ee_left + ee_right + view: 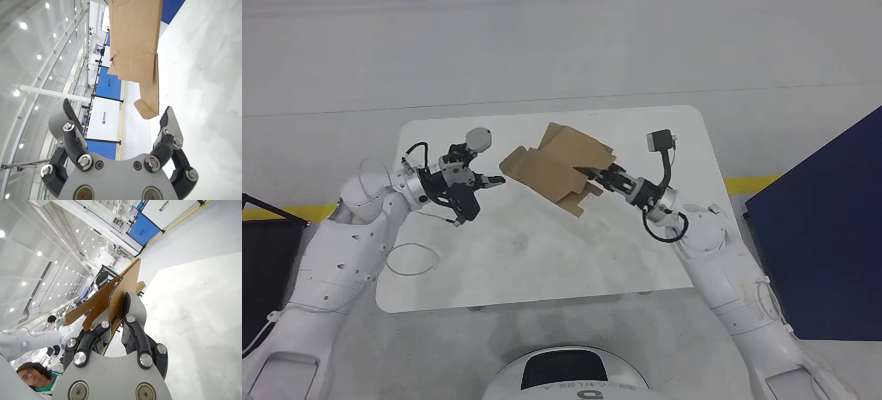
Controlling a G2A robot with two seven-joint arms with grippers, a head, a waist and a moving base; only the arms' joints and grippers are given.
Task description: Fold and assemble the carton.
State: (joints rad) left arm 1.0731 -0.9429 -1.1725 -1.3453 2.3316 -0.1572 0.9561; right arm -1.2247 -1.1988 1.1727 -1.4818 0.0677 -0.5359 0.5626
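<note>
**Carton pinched in the right jaws, left jaws wide open at its free flap**

The carton is held half-flat over the worktop. One panel edge is clamped between the closed right jaws, whose pads press on both faces of the board, and the rest fans out ahead of them. The left jaws stand spread wide and empty. The carton's loose corner flap is just ahead of their tips, close beside one fingertip and well off the other. The step in hand looks like taking that flap. It would go best with the flap centred between the pads before closing, a deep bite short of the crease, and a firm right grip so the board neither twists nor tears.
</note>
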